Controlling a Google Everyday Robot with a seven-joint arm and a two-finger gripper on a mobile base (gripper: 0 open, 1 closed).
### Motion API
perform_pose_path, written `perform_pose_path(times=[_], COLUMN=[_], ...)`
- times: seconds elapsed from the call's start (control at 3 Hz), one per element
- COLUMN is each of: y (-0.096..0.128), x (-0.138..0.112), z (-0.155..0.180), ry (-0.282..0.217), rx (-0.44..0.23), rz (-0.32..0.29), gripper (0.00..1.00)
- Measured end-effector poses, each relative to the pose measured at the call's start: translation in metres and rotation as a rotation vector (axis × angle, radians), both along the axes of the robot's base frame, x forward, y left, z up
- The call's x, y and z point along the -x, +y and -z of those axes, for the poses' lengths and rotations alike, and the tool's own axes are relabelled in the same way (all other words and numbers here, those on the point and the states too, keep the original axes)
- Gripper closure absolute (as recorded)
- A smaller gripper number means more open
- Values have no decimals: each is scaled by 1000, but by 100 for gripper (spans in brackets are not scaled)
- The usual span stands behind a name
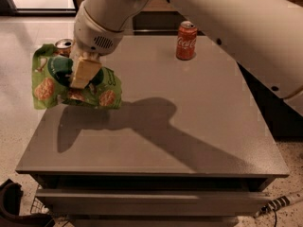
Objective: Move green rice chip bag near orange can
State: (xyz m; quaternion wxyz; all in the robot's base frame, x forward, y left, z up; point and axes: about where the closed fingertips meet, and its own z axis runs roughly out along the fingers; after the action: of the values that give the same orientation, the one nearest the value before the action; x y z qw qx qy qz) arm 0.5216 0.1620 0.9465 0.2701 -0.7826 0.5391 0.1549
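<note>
The green rice chip bag (49,86) is light green with a dark green circle and pictured round chips. It hangs crumpled over the table's left edge. My gripper (84,75) is opening on the bag's middle from above, with its tan fingers (86,70) pressed into it. The orange can (64,44) stands just behind the bag at the table's far left. Only its silver top and a little of its side show above the bag.
A red Coca-Cola can (186,40) stands at the far middle of the grey table (189,126). My white arm reaches in from the upper right and casts a shadow across the middle. A drawer front lies below the table's near edge.
</note>
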Motion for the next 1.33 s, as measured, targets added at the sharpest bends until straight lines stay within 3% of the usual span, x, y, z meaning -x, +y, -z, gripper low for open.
perform_pose_path(times=[1.0, 1.33], y=[3, 4], x=[4, 4], z=[-1, -1], ry=[-3, -4], rx=[2, 2], rz=[-7, -9], gripper=[5, 0])
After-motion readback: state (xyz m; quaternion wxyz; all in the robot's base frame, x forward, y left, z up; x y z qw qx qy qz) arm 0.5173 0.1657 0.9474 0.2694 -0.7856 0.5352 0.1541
